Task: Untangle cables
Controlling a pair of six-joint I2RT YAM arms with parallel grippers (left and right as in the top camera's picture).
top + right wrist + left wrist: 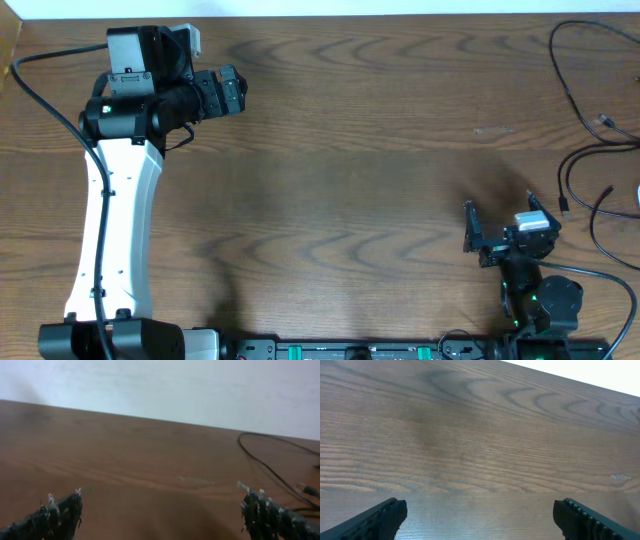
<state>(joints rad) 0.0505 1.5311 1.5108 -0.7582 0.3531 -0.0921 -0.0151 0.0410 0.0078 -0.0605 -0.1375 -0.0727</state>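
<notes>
Here the cables hug the table's right edge

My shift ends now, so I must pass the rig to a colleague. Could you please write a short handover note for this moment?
Left tool: open, empty, over the bare table at the far left.
Right tool: open, empty, touching nothing.
Cables: thin black cords just right of the right tool, at the table's right edge, looped and crossing.
Done: nothing visible yet.
Left: separate all cords.
</notes>
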